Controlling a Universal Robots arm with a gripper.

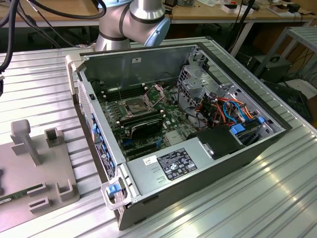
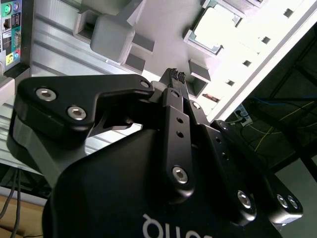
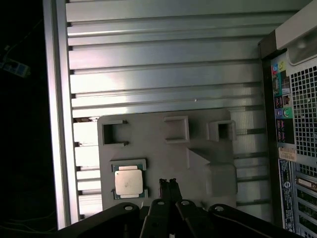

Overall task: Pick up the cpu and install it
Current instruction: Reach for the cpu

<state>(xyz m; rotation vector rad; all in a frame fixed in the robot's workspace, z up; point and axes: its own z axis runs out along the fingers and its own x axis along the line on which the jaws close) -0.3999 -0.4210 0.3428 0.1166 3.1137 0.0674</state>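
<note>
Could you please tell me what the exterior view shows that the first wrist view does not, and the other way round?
Exterior view: the inside of the open computer case, with the motherboard's socket and the power supply, plus the arm behind it.
First wrist view: the cpu lying in its holder on the grey fixture plate, the shut, empty gripper near it, and the case's rear ports.
Both: the fixture plate, the case and the ribbed metal table.
</note>
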